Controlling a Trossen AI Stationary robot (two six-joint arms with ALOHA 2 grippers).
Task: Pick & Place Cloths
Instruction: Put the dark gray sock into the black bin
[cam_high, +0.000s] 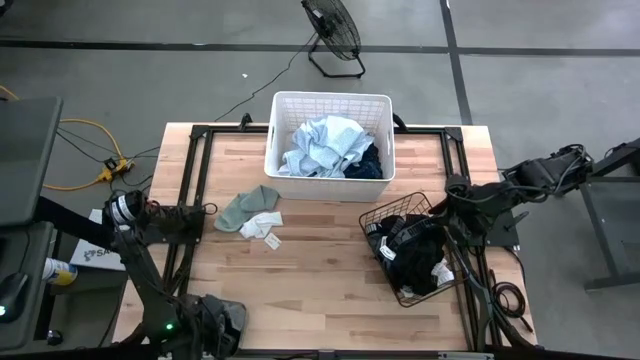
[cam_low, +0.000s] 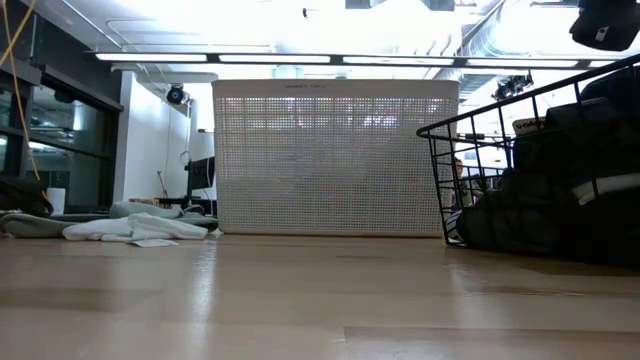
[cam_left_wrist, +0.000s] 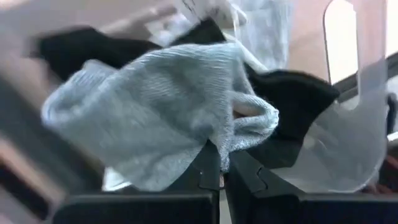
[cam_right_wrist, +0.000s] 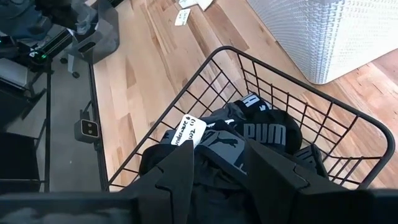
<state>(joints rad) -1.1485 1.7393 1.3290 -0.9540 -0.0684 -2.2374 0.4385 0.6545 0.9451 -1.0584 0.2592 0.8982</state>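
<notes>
A: Where are the cloths?

B: Three places. The blue cloth (cam_high: 325, 146) is heaped in the white basket (cam_high: 283, 104) with a navy cloth (cam_high: 370, 163) at its right side. The green cloth (cam_high: 245, 207) and white cloth (cam_high: 261, 225) lie touching on the table (cam_high: 320, 290), just left of that basket. The black cloths (cam_high: 418, 255) fill the wire basket (cam_high: 376, 216) at the right.

A: What is hard to make out?

B: The left gripper (cam_high: 222, 322), low at the near left edge; from above its tips are hidden. In its wrist view a grey knit cloth (cam_left_wrist: 161, 112) is bunched right at the fingers (cam_left_wrist: 208, 168), which sit close together and pinch its lower fold. Black fabric (cam_left_wrist: 292, 102) shows behind it, blurred.

A: And the right gripper?

B: The right gripper (cam_right_wrist: 221, 168) hangs over the wire basket (cam_right_wrist: 205, 81), fingers spread apart with nothing between them. The black cloths (cam_right_wrist: 261, 134) lie directly beneath, with grey printed bands and a white tag (cam_right_wrist: 188, 130).

A: The low view?

B: The white cloth (cam_low: 125, 229) lies flat at far left; the black cloths (cam_low: 560, 200) are cut off at the right edge.
</notes>
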